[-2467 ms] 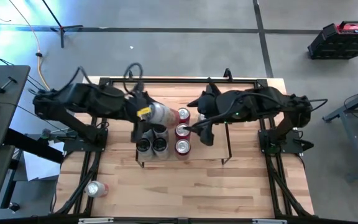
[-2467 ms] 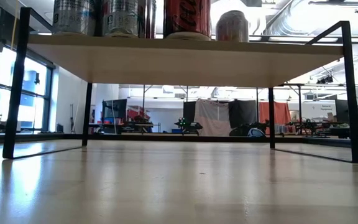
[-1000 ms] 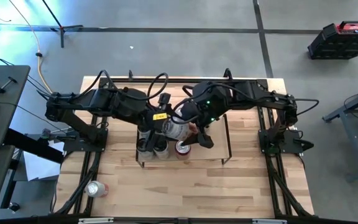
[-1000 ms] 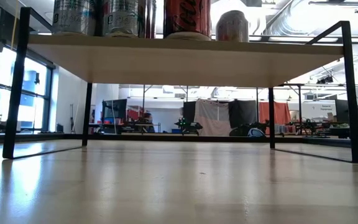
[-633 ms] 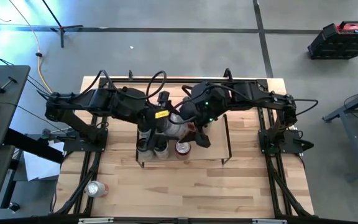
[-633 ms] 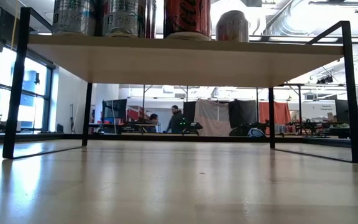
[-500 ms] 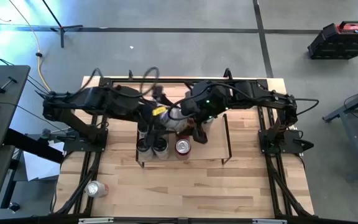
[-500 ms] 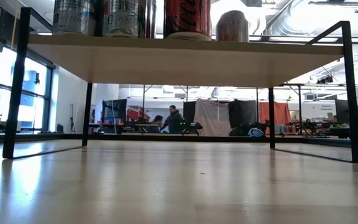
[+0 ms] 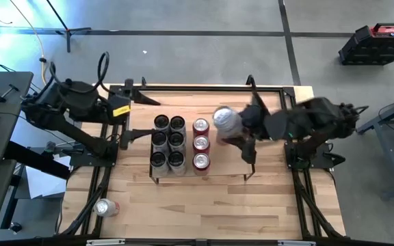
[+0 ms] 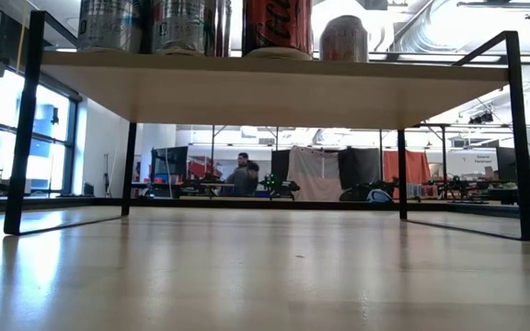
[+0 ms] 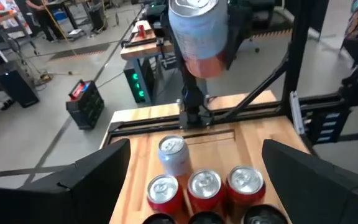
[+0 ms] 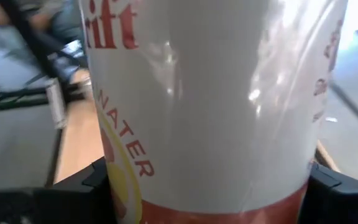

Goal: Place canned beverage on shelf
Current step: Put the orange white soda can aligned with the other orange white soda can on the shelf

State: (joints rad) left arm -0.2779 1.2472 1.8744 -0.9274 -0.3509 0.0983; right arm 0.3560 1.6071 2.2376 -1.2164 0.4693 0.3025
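Observation:
My right gripper is shut on a white canned beverage with red lettering and an orange-red lower band. It holds the can upright above the right half of the shelf. The shelf's light board carries several dark-topped cans, three red cans and one more can below the held one, all standing upright. My left gripper is open and empty above the table, left of the shelf. My right gripper pinches the can's side wall between its two fingers, one on each opposite side, low on the can. The fingers come about level from the table's right side. The can stands upright, lifted clear of the shelf.
A loose can lies on the tabletop near the front left corner. Black rails edge the table. The shelf's right part is bare. A person walks in the room far behind.
My left gripper has let go of the white can above the shelf and drawn back toward the table's left edge. My right gripper, shut on the can, has carried it upright toward the table's right edge. The cans on the shelf have kept still.

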